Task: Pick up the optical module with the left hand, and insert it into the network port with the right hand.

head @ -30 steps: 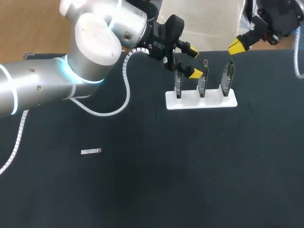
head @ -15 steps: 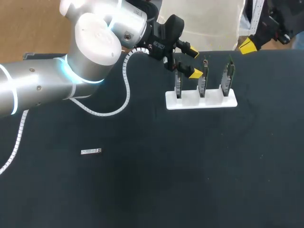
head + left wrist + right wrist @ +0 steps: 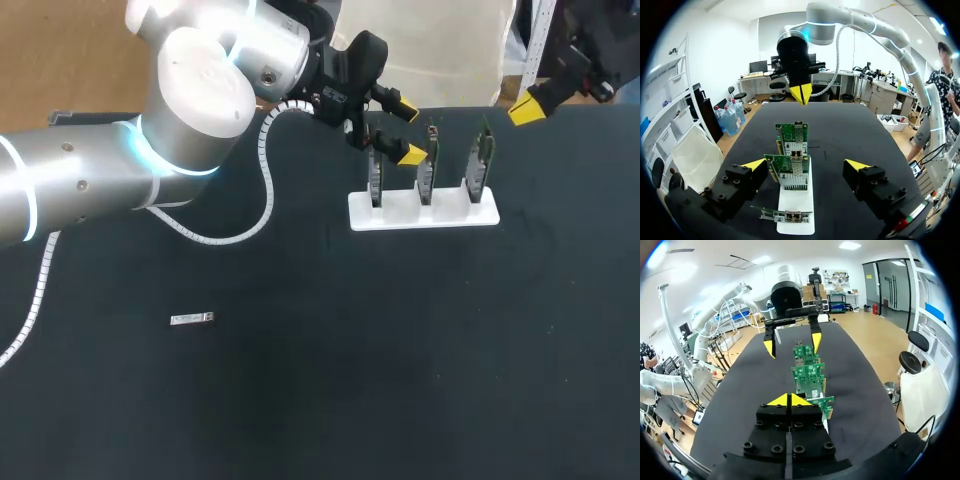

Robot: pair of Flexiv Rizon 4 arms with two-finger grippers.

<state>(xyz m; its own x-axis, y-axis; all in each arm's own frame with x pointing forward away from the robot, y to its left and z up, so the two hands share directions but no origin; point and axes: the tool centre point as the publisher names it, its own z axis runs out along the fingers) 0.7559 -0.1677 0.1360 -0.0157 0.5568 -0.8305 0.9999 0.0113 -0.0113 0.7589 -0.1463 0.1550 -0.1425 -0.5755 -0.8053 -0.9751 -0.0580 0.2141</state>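
Swing wide-open left gripper (image 3: 408,130) from far rack (image 3: 420,213) to near-left optical module (image 3: 192,319), straddling its length; hold pinched-together right gripper (image 3: 527,106) aside.

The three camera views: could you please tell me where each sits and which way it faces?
Head view: above and behind, looking down on the black table; the silver left arm enters from the left, the right gripper shows far right.
Left wrist view: on the left wrist, looking past its open left gripper along the white rack of green circuit boards toward the shut right gripper.
Right wrist view: the reverse, past its own tips toward the left gripper.
Shared: both wrist views see the rack.
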